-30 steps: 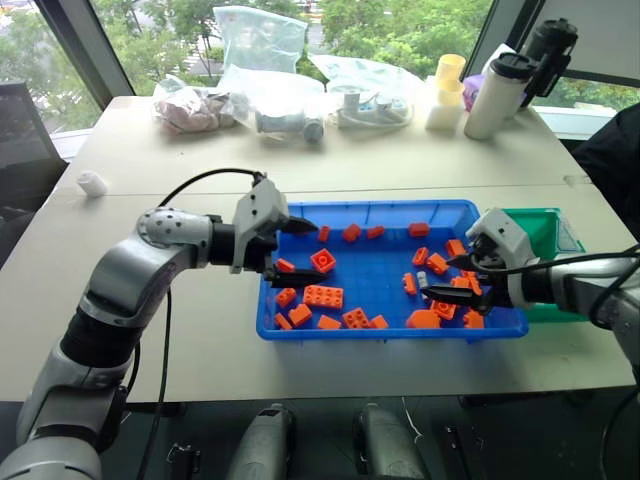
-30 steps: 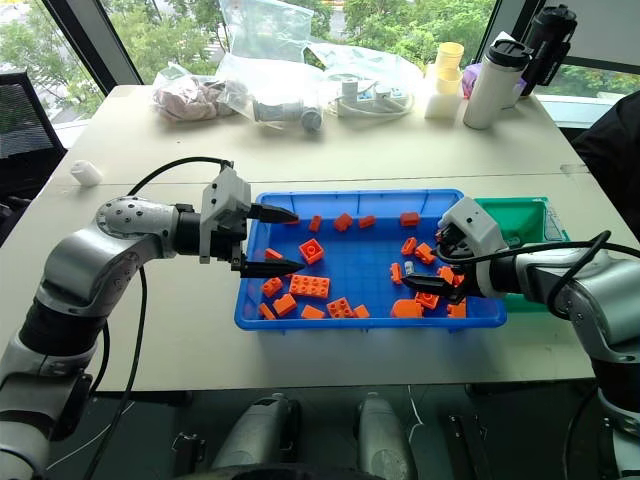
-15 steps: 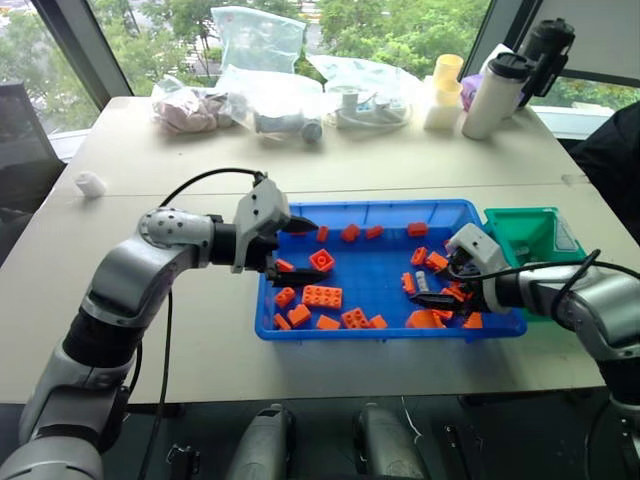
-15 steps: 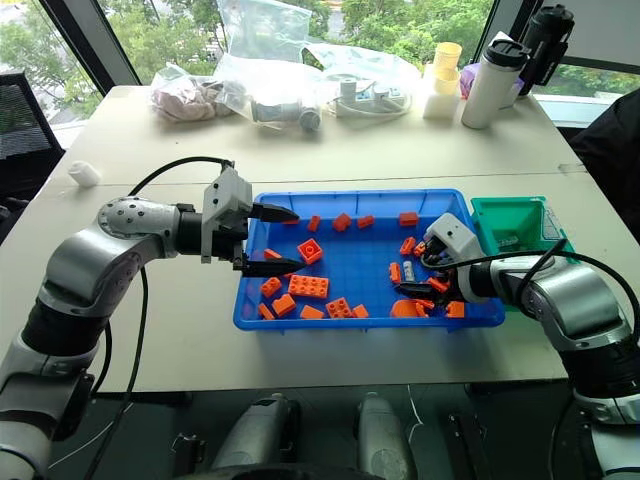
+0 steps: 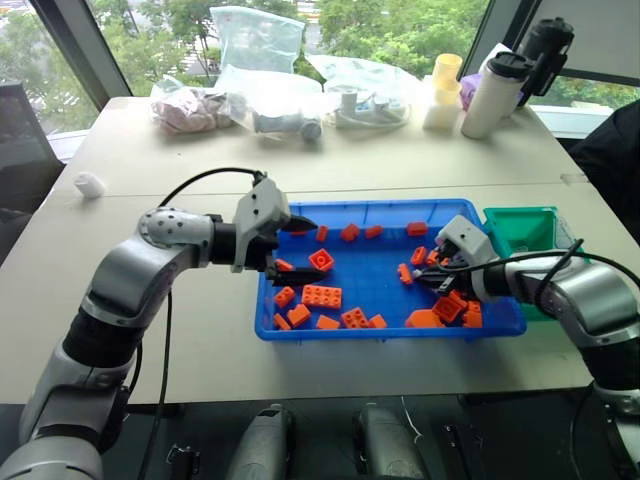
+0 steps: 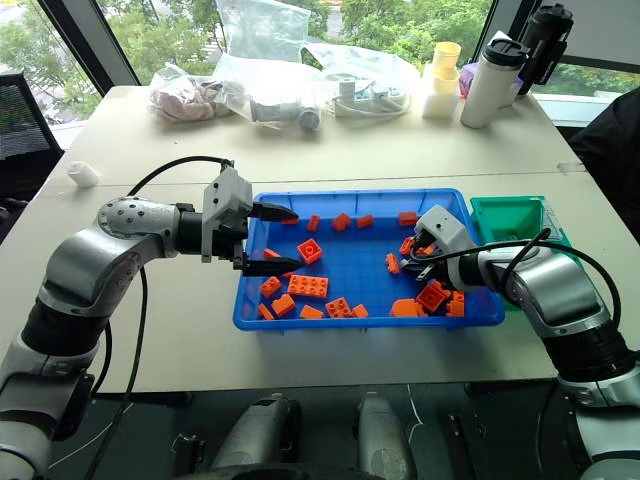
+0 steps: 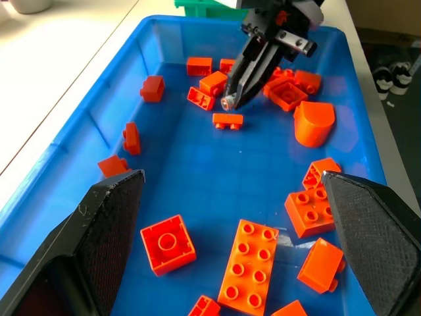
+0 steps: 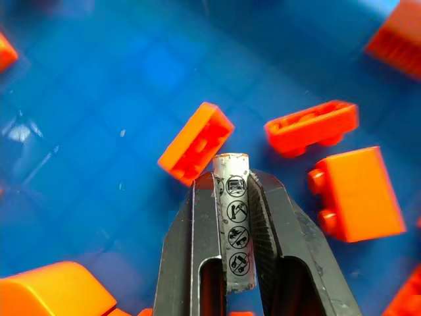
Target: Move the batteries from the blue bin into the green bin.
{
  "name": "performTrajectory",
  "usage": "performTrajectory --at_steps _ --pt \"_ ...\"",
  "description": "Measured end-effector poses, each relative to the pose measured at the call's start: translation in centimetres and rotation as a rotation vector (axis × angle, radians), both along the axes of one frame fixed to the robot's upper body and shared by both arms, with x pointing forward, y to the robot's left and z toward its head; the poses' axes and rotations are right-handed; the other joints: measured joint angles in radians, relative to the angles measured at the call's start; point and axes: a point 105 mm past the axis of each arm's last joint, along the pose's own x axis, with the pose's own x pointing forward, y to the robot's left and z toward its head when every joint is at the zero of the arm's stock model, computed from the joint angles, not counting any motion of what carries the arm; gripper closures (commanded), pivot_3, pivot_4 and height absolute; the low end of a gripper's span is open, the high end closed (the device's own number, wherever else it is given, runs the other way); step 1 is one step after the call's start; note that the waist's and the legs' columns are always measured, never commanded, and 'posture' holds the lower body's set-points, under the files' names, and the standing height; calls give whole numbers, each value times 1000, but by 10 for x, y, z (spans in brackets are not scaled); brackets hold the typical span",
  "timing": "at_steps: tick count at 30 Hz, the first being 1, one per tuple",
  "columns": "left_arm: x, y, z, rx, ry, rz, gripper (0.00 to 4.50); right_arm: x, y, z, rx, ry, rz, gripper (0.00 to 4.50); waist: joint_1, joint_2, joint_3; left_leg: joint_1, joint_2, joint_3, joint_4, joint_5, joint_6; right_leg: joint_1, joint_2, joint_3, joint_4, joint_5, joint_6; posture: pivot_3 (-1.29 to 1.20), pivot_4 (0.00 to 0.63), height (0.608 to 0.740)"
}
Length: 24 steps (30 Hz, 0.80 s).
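Now R tool (image 8: 233,197) clamps battery (image 8: 233,224) over blue bin (image 5: 300,330).

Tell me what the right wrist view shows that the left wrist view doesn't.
Right wrist view: the battery up close, printed with warning symbols, clamped lengthwise between the right gripper's fingers.
Left wrist view: the left gripper's wide-open fingers over the blue bin, a corner of the green bin, a long eight-stud brick and a rounded orange piece.
Both: the right gripper shut on the battery above the bin's floor, orange bricks scattered round.
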Motion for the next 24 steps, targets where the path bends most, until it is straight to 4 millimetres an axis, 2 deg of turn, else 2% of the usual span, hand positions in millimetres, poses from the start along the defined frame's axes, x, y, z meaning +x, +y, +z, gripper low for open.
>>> performTrajectory --at_steps 2,5,7,10,11,13,15,20,21,24 --pt "0 -2 3 -22 1 -4 0 8 -9 34 64 -106 -53 4462 2 0 0 0 0 0 0 0 0 0 0 0 0 0 0 0 150 740" --pt "3 -11 20 -105 -34 -12 0 16 -26 81 137 -284 -159 4462 8 0 0 0 0 -1 0 0 0 1 -1 0 -1 0 0 0 150 740" --pt "7 -22 36 -168 -82 -26 0 19 -46 94 138 -343 -266 4462 17 -1 0 0 -1 0 1 0 0 1 -1 0 -1 0 0 0 150 740" --pt "6 -32 46 -200 -118 -60 0 16 -81 87 80 -331 -426 4462 25 -1 0 0 -1 1 0 0 0 0 -2 0 -2 0 0 0 150 740" --pt "7 -35 44 -198 -112 -75 0 12 -96 77 52 -302 -489 4462 27 0 0 -1 -1 1 0 0 0 1 -1 0 -2 0 0 0 150 740" --pt "8 -40 39 -185 -96 -98 0 6 -111 63 12 -254 -552 4462 25 0 0 -1 -1 2 0 0 0 0 -1 0 -2 0 0 0 150 740" --pt "10 -45 34 -168 -85 -120 0 1 -121 51 -10 -216 -594 4462 19 0 0 0 -1 3 0 0 0 0 -1 1 -1 0 0 0 150 740" --pt "11 -52 20 -116 -68 -156 0 -7 -128 43 -23 -185 -636 4462 0 0 -1 1 0 3 0 0 0 0 0 1 0 0 0 0 150 740" --pt "12 -52 18 -110 -65 -160 0 -9 -130 41 -26 -178 -642 3448 -2 0 -1 1 0 3 0 0 0 0 0 1 0 0 0 0 150 740" --pt "13 -51 17 -107 -70 -161 0 -10 -131 40 -25 -172 -651 2042 0 0 -1 1 0 2 0 0 0 0 1 1 1 0 0 0 150 740"
